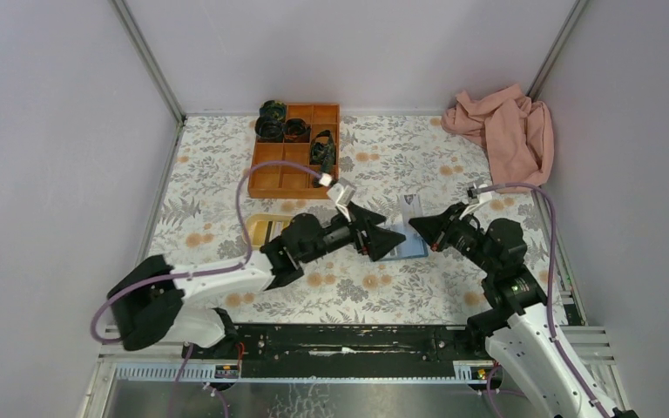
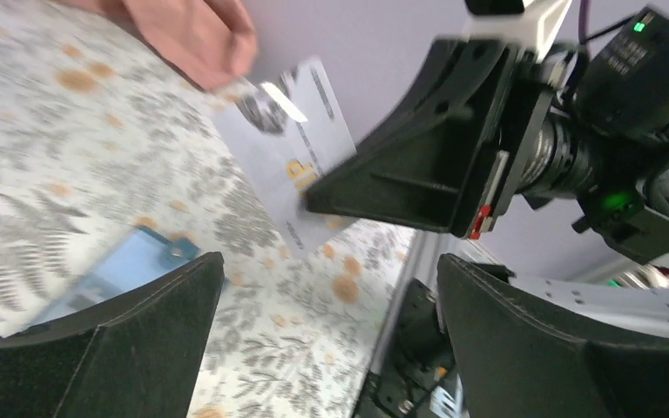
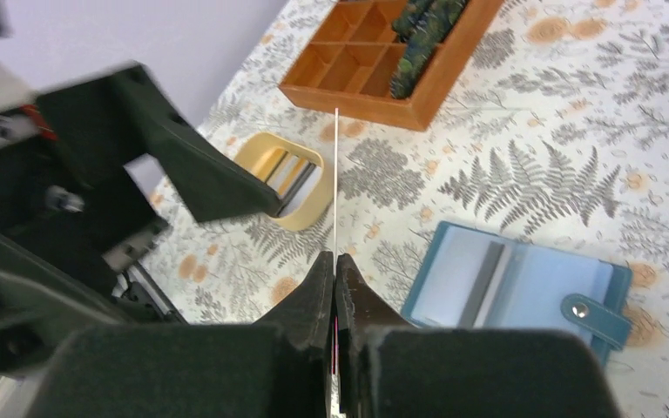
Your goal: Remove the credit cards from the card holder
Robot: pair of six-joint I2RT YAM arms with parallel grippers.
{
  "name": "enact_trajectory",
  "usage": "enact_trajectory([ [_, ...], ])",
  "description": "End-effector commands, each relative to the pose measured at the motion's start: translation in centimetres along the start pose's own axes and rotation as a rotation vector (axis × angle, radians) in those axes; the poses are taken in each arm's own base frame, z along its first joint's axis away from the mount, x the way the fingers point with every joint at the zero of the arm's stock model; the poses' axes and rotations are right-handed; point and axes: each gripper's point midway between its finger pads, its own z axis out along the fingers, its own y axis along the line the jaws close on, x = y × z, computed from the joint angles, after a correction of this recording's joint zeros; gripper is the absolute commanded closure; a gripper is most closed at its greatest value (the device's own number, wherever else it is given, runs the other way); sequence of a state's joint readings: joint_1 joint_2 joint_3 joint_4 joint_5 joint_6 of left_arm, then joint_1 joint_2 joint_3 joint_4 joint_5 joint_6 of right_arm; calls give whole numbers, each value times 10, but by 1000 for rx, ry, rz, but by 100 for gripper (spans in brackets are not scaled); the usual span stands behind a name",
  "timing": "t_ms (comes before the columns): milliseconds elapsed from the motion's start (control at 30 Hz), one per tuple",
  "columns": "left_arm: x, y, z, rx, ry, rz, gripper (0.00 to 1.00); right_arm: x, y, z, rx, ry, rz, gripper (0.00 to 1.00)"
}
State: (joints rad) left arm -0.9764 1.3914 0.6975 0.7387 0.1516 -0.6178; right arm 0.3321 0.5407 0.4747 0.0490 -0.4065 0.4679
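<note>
The card holder [image 3: 523, 283] lies open on the floral desk [image 1: 401, 296]. Its pale blue inner pockets face up and its snap strap sticks out at one side. A darker strip crosses the pockets, but whether that is another card cannot be told.

The right end effector [image 3: 335, 261] is closed tight on a white credit card [image 2: 287, 144], pinching it by one end. The card is up in the air, clear of the card holder and just beyond its far edge. The right wrist view shows the card edge-on as a thin line. The left wrist view shows its printed face, with a gold chip near the black fingers [image 2: 375, 187] that clamp it.

The left end effector [image 2: 331, 261] has its fingers spread wide with nothing between them. It is at the card holder's left edge, facing the held card.

A yellow oval tray [image 3: 289, 178] sits on the desk to the left of the card holder. A wooden divided tray [image 1: 296, 148] with dark rolled items in some of its compartments stands beyond the card holder and to its left. A pink cloth [image 1: 501, 126] is bunched in the far corner, beyond the card holder and to its right.
</note>
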Motion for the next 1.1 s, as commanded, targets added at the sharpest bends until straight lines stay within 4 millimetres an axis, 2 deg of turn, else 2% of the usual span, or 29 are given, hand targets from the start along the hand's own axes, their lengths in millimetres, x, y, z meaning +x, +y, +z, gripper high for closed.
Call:
enact_trajectory([
  [0, -20, 41, -35, -202, -119, 246, 0, 6, -13, -3, 64, 30, -51, 100],
  [67, -25, 34, -43, -161, -144, 335, 0, 8, -14, -2, 65, 28, -43, 100],
  [133, -32, 43, -40, -249, -115, 308, 0, 9, -13, 0, 49, 23, -31, 100],
  [200, -29, 46, -33, -266, -78, 303, 0, 10, -7, 2, 12, 25, -11, 100],
  [300, -16, 33, -26, -165, -56, 247, 0, 11, 5, 5, -60, 28, 21, 100],
  [367, -12, 20, -26, -53, -65, 176, 4, 13, 13, 5, -111, 25, 42, 100],
  [467, 0, 6, -26, 90, 12, 118, 12, 14, 22, 5, -180, 0, 71, 100],
  [567, 8, 5, -29, 111, 37, 105, 13, 14, 31, 2, -234, -16, 97, 100],
  [733, -4, -8, -46, 205, -21, 42, 12, 25, 37, 0, -310, -16, 153, 100],
  [833, 5, -6, -44, 214, 34, 54, 11, 28, 38, 0, -324, -15, 171, 100],
  [967, 7, -20, -47, 319, 16, 33, 10, 30, 37, 2, -321, -1, 198, 100],
  [1067, 14, -17, -41, 307, 59, -13, 10, 33, 37, 3, -333, 5, 231, 100],
])
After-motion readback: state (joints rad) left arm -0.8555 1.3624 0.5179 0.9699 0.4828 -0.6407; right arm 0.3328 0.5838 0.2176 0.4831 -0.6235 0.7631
